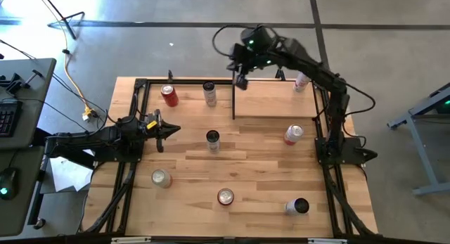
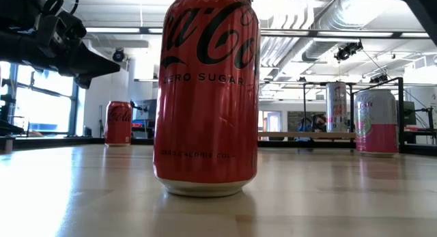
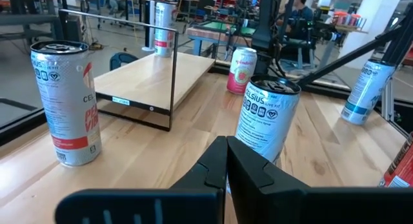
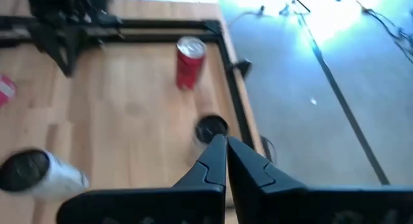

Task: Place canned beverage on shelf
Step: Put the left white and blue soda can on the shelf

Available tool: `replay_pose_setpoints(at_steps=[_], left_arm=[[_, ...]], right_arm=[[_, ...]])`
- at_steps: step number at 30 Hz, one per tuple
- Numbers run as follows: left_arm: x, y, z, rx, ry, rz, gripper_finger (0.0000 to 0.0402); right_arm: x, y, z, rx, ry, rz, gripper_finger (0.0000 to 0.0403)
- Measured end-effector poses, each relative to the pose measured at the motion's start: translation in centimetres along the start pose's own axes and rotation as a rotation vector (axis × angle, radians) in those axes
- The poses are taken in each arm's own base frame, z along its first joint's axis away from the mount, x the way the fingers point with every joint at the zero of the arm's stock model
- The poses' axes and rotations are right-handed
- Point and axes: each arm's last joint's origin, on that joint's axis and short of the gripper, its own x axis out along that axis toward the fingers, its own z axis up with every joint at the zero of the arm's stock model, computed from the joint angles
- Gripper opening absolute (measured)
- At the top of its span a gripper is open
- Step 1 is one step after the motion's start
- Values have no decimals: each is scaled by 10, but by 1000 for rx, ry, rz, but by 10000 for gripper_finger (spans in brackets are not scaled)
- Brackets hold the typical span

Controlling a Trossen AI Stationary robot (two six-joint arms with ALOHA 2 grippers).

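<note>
The shelf (image 1: pixel 274 103), a low light-wood plank with a thin black upright plate (image 1: pixel 233 98) at its left end, lies at the far side of the bench (image 1: pixel 246 167), right of centre. A Celsius can stands on its top, at its far right corner, and a red-and-white can (image 1: pixel 293 134) stands just off its near right corner. A silver Celsius can (image 1: pixel 209 93) and a red can (image 1: pixel 169 95) stand left of the upright plate. A dark-topped Celsius can (image 1: pixel 213 140) stands mid-bench. Nearer the front edge are a silver can (image 1: pixel 161 178), a red Coca-Cola Zero Sugar can (image 1: pixel 225 197) and an upright Celsius can.

The right pincer (image 1: pixel 241 80) hangs above the far left end of the shelf, its fingers pressed together and holding nothing. The left pincer (image 1: pixel 169 130) is at the bench's left side, pointing toward the dark-topped Celsius can, fingers likewise closed and empty.
</note>
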Motion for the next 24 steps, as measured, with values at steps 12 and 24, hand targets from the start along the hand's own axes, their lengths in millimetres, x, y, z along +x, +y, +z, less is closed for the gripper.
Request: replay_pose_setpoints(at_steps=[12, 24], left_arm=[[0, 0, 0, 8, 0, 1, 0], [0, 0, -1, 10, 6, 4, 0]], right_arm=[[106, 65, 6, -100, -31, 102, 0], [134, 106, 9, -94, -55, 118, 0]])
